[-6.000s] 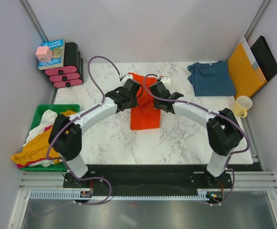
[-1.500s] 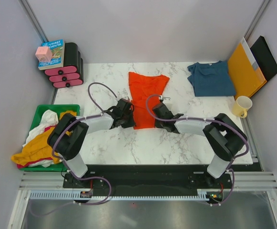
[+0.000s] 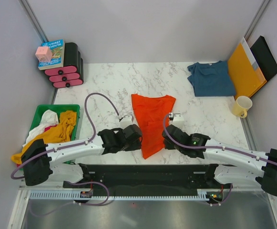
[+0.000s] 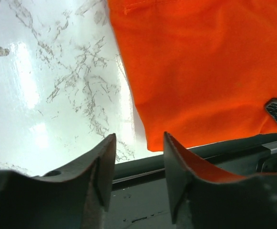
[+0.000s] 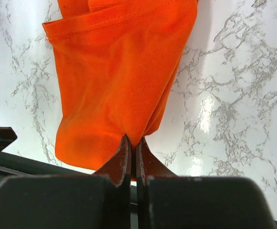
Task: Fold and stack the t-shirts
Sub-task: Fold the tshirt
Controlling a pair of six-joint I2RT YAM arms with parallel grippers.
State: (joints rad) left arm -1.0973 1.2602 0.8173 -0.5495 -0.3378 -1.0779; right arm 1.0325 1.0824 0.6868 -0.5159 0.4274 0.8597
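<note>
The orange-red t-shirt (image 3: 151, 121) lies lengthwise at the near middle of the marble table (image 3: 105, 90), and its narrow near end reaches the table's near edge. The right gripper (image 5: 132, 143) is pinched tight on the shirt's near right edge, bunching the cloth between its fingers. The left gripper (image 4: 139, 143) sits just left of the shirt's near left corner, with its jaws moderately apart and nothing between them. The dark teal-blue t-shirt (image 3: 211, 78) lies folded at the far right, beside the orange-yellow envelope (image 3: 244, 71).
</note>
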